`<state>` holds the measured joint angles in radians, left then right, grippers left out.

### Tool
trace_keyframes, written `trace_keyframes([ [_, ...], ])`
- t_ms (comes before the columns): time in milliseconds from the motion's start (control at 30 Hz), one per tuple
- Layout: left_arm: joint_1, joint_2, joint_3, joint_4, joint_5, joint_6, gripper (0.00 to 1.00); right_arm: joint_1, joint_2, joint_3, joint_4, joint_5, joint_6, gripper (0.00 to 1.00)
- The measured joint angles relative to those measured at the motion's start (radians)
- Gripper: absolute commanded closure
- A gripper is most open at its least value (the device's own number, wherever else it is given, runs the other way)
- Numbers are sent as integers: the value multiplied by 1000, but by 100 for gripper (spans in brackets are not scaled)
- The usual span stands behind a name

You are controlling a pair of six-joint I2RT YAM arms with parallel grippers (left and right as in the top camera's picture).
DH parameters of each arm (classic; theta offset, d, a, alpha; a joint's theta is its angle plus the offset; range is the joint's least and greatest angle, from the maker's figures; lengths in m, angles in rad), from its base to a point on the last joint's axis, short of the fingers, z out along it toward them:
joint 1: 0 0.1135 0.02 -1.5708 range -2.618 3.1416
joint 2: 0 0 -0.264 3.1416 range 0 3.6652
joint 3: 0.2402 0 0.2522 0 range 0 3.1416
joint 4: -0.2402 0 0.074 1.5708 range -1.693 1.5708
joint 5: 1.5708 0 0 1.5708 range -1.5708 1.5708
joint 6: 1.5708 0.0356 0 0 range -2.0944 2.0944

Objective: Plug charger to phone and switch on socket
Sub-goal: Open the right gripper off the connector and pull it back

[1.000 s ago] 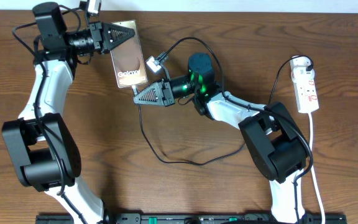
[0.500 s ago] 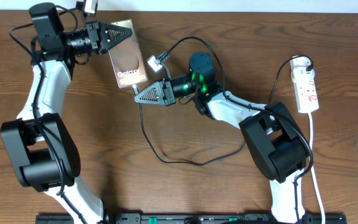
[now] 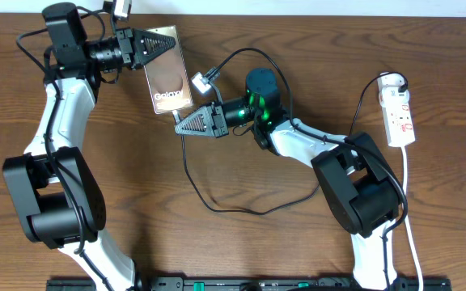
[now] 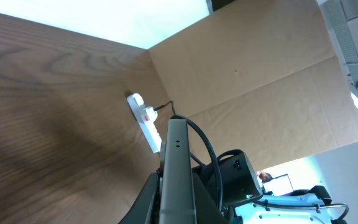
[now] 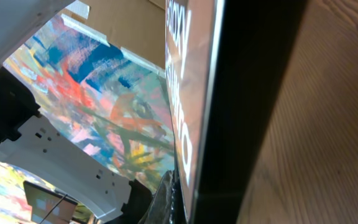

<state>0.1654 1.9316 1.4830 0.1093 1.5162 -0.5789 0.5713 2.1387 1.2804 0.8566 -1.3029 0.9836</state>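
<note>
**Plug poised at the phone's lower edge; socket not yet touched**

The step in hand is the plugging-in. The left hand (image 3: 167,42) is clenched on the top edge of the flat dark-brown phone (image 3: 171,81) with white lettering. It holds the phone tilted up off the brown wooden bench (image 3: 217,250), near the far left. In the left wrist view the phone shows edge-on between that hand's fingers.

The right hand (image 3: 180,126) sits just below the phone's lower edge. Its fingers are drawn together on the end of the thin black charger cable (image 3: 241,211), which trails in a loose loop toward the right. The plug tip itself is hidden, so whether it has entered the port cannot be told.

The next move likely calls for fine alignment of tip and port, then a straight push while the left hand braces. The white elongated power strip (image 3: 400,113) lies well apart at the far right, its switch probably still to be pressed.

Against half a second ago, the left arm and phone have nudged slightly rightward. The right hand and cable look unchanged.
</note>
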Motion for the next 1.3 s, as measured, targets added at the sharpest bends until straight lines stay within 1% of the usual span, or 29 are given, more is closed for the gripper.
trace_keyframes([
  [167,0,0,0,2,-10,0,92,0,0,0,13,14,8,99],
  [267,0,0,0,2,-16,-1,93,1,0,-1,54,43,40,99],
  [433,1,0,0,3,-26,0,93,1,0,-1,69,95,90,99],
  [767,1,0,0,2,-26,3,92,1,0,-1,68,91,101,99],
  [833,3,0,0,0,-26,4,93,1,0,0,44,88,100,99],
  [967,19,0,0,-5,-24,6,93,0,-1,9,-97,93,59,99],
  [1133,101,0,0,-6,-21,5,92,-7,0,13,-339,104,-63,99],
  [1200,144,0,0,-7,-21,-1,93,-7,0,14,-390,109,-98,99],
  [1233,179,0,0,-6,-16,-2,93,-8,0,14,-449,122,-142,99],
  [1300,206,0,0,-7,-5,-6,92,-12,-4,23,-585,165,-189,99],
])
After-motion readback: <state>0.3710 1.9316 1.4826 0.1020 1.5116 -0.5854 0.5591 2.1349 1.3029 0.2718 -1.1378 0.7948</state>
